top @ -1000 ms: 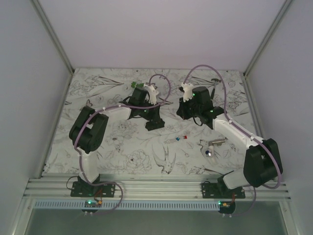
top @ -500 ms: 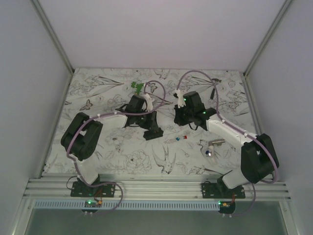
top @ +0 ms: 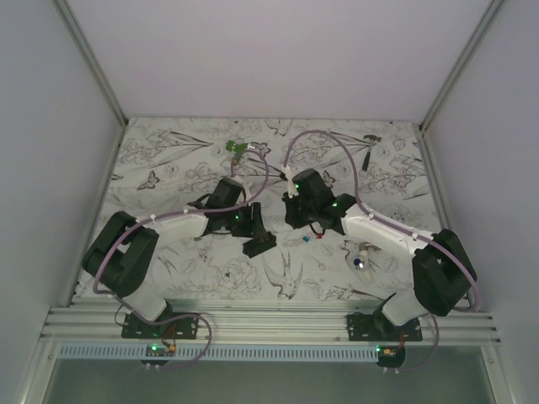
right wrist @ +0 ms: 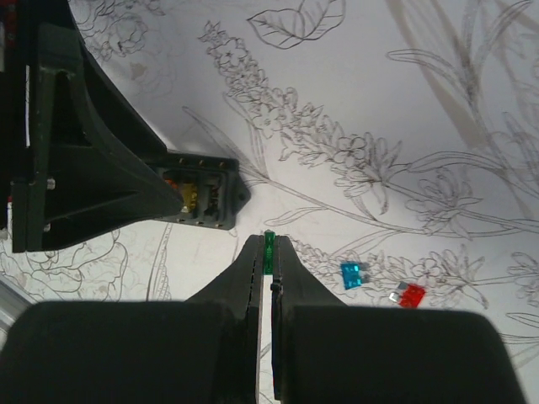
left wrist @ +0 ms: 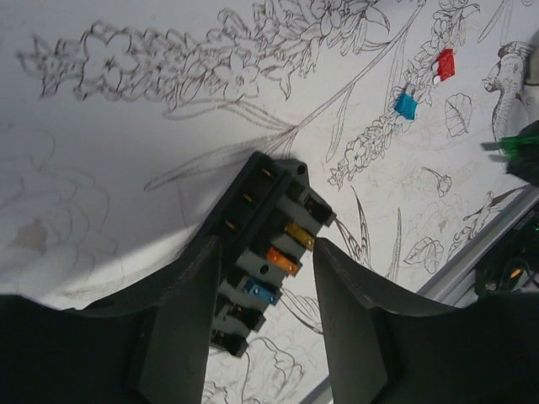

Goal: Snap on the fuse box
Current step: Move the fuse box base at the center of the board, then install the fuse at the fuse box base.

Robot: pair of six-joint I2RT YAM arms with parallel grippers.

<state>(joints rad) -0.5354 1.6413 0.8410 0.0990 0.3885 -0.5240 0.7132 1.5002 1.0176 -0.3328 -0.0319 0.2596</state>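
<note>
Near the middle of the mat: the fuse box (top: 258,244) lies on the flowered mat (top: 168,168) with its slots facing up.
Slots: a yellow, an orange and a blue one sit in a row as coloured bits (left wrist: 278,259) in the box. The other slots look dark.
Left gripper (left wrist: 263,252): it grips the fuse box, with one finger on each long side.
Left fingers (left wrist: 181,320): they are black and reach past the near half of the box. The far half sticks out beyond their tips.
Right gripper (right wrist: 269,257): it is clenched tight on a tiny green bit (right wrist: 269,241), which pokes out at the tips.
Green bit's place: it is close to one end of the fuse box and does not touch it.
Loose bits: a loose blue bit (right wrist: 352,273) and a loose red bit (right wrist: 410,295) lie side by side on the mat. They are apart from the box.
Silver thing (top: 364,251): it has a blue dot and lies on the mat by the right arm.
Far side: a small green thing (top: 237,149) lies on the mat beyond both arms.
</note>
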